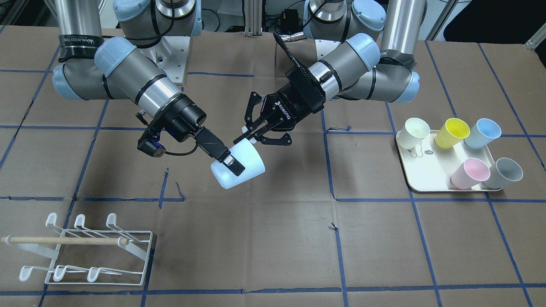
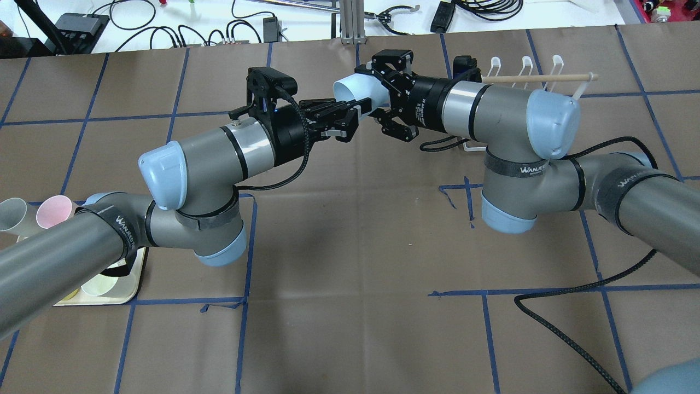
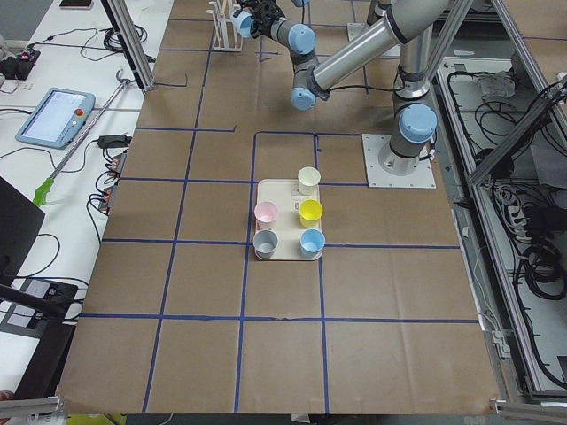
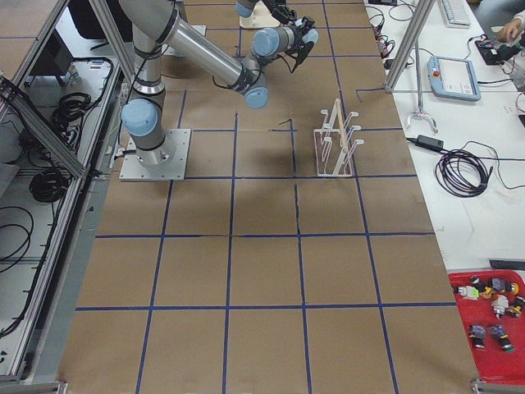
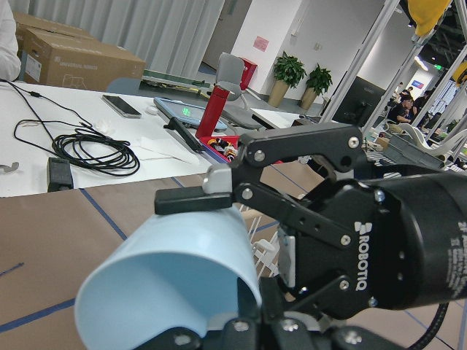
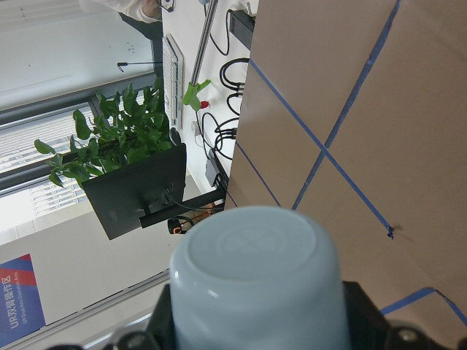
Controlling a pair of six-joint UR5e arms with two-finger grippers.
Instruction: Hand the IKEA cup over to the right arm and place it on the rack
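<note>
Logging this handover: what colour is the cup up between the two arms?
The cup is pale blue; the left wrist view shows it best.

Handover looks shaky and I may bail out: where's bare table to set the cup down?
Bare: the wide table stretch between the rack and the tray, operator-side of the pale blue cup. Crowded: the tray, carrying five cups, and where the left gripper and right gripper meet at the cup.

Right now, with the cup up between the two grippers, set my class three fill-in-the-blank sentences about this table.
1. The tray holds ___ cups.
2. The rack stands on the robot's ___ side.
3. The left gripper grips a pale ___ cup.
Missing words: five; right; blue.
</note>
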